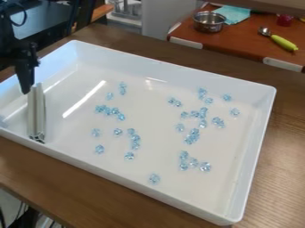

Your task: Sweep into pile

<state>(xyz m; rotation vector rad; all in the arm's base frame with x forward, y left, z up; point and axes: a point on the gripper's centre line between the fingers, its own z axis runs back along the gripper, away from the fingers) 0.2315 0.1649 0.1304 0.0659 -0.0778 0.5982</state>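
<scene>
Blue crystals (pixel 195 132), unpiled. At left end of tray (pixel 179 75), found hand (pixel 26 89) at upper end of pale sweeping tool (pixel 33 111); cannot tell how far open or whether gripping. Noted tool's long axis running from hand toward tray's near wall. Rightward, observed crystals scattered from tray's middle toward its right end. Judged to need broadside travel rightward, then gathering.

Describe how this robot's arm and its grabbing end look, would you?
The arm is black, with a thin dark cable looping beside it near the top left. The gripper is black too: chunky and knobbly at the top, long and narrowing toward its lower end. I can't make out any markings on either.
</scene>
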